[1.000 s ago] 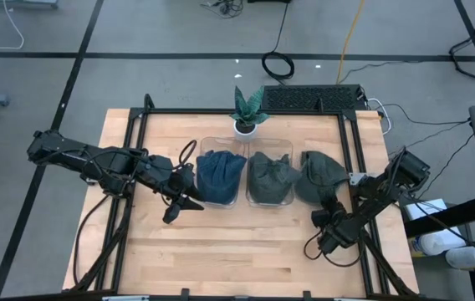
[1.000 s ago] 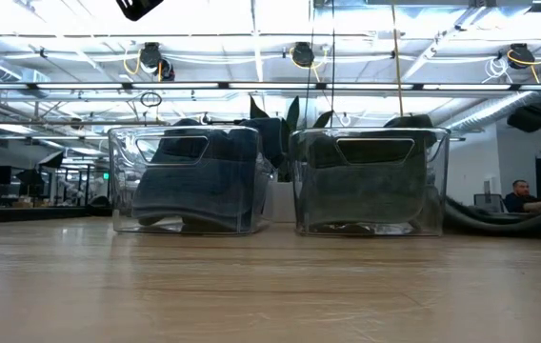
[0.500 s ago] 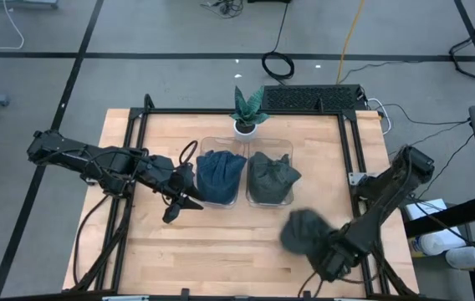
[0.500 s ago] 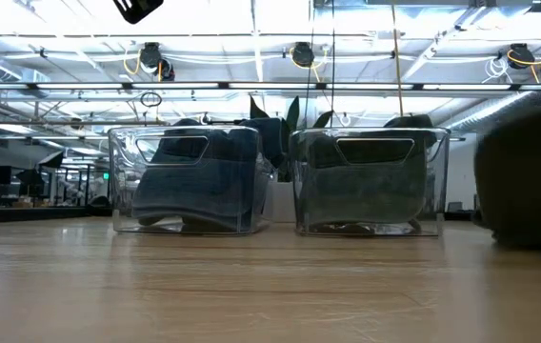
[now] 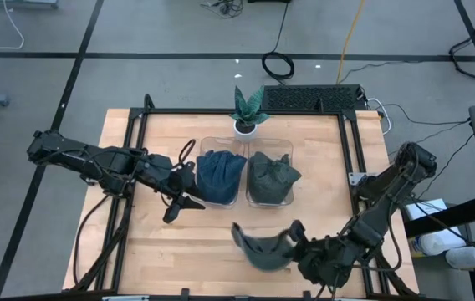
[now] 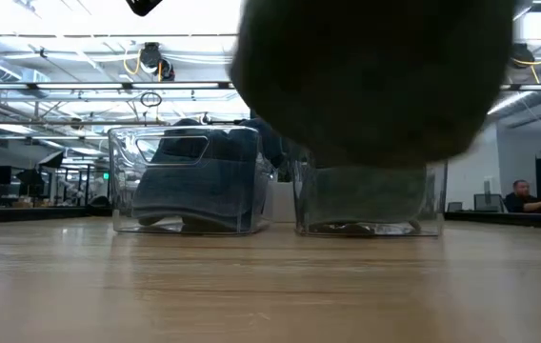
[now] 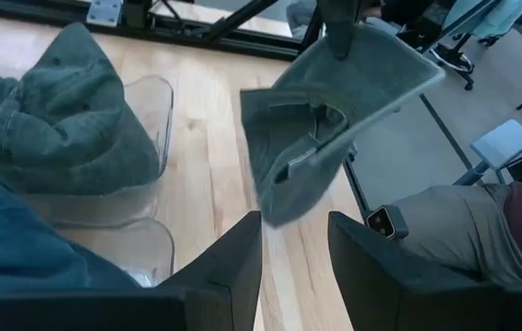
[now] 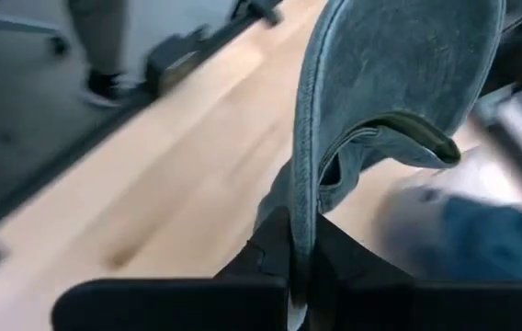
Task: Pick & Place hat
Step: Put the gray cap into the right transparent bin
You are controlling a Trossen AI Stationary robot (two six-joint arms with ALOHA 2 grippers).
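My right gripper (image 5: 294,246) is shut on a grey-green denim cap (image 5: 261,247) and carries it above the table's near middle. The cap fills the low view as a dark blur (image 6: 375,86) and shows in the left wrist view (image 7: 334,119) with its inside turned toward that camera. My left gripper (image 5: 189,201) hangs open beside the left clear bin, touching nothing. A blue hat (image 5: 221,174) lies in that bin and a grey hat (image 5: 271,177) in the bin to its right. My right gripper pinches the cap's thin edge (image 8: 300,241) between its two fingers, the cloth running edge-on between them. The cap is lifted clear of the table, and its crown (image 7: 289,165) sags away from the flat part by the fingers.
Two clear bins (image 5: 286,146) stand side by side at the table's middle, a potted plant (image 5: 247,109) behind them at the far edge. Bare wood (image 5: 179,251) lies toward the near left. A person's leg and wrist (image 7: 445,230) show beyond the table.
My right gripper has taken the cap from where it lay right of the bins and swung it fast toward the table's near edge and left. The cap has come up clear of the table and turned, now passing in front of the low camera.
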